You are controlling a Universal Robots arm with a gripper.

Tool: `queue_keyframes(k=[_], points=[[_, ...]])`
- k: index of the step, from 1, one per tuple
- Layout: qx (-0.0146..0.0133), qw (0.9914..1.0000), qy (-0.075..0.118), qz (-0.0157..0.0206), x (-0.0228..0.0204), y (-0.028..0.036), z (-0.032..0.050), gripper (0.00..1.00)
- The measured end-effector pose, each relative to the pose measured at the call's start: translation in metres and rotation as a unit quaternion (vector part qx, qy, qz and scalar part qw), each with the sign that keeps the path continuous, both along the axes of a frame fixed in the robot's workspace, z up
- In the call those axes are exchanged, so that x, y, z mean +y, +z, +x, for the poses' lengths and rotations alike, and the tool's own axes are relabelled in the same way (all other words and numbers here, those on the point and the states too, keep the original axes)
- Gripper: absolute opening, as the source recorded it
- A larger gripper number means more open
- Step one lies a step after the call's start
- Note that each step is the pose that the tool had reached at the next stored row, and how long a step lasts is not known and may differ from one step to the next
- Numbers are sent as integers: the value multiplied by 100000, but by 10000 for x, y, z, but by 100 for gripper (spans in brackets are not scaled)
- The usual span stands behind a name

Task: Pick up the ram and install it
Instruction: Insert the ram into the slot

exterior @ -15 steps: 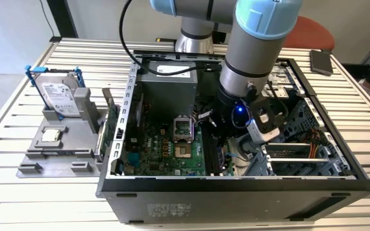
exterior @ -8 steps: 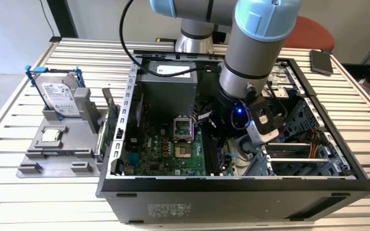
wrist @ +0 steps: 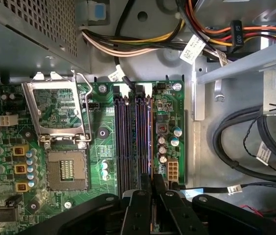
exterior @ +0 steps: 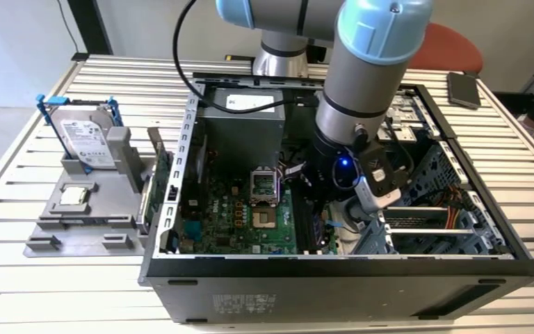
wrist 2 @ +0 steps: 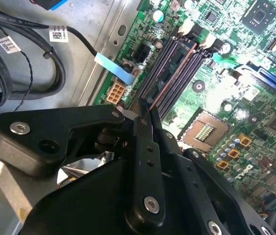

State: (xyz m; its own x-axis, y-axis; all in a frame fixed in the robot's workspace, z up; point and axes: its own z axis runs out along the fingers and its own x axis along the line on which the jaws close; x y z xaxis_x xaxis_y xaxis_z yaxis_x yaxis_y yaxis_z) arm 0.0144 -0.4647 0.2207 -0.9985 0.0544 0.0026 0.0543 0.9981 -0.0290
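A: Start with the exterior view. Where is the arm?

B: It reaches down into the open computer case (exterior: 192, 125) lying on the slatted surface (exterior: 44, 292). The gripper (exterior: 334, 209) hangs low over the motherboard (exterior: 239, 223), near the memory slots, likely because that is where the ram belongs. A grey fixture (exterior: 86, 209) with a hard drive (exterior: 86, 139) stands apart, at the exterior view's left.

A: And the second wrist view?

B: The gripper (wrist 2: 145, 115) is closed on the ram (wrist 2: 149, 104), a thin edge pinched between the fingers (wrist 2: 142, 147). The stick sits edge-on, lined up with the memory slots (wrist 2: 174, 73) and right over them, so it could press straight in. I cannot tell whether it touches the slot.

A: The first wrist view?

B: The fingers (wrist: 139, 205) sit close together, clamping around the middle of the memory slots (wrist: 133, 142). The open processor socket (wrist: 65, 169) lies beside them, with its retention frame (wrist: 57, 112) lifted. Bundled cables (wrist: 143, 44) lie past the board's far edge.
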Motion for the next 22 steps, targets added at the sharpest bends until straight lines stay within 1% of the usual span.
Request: queue_keyframes(k=[1,16,22], points=[[1,100000,-1,0,1,-8,0,0],[-9,100000,34,-7,1,-8,-1,0],[-17,99995,985,-2,1,-6,0,0]])
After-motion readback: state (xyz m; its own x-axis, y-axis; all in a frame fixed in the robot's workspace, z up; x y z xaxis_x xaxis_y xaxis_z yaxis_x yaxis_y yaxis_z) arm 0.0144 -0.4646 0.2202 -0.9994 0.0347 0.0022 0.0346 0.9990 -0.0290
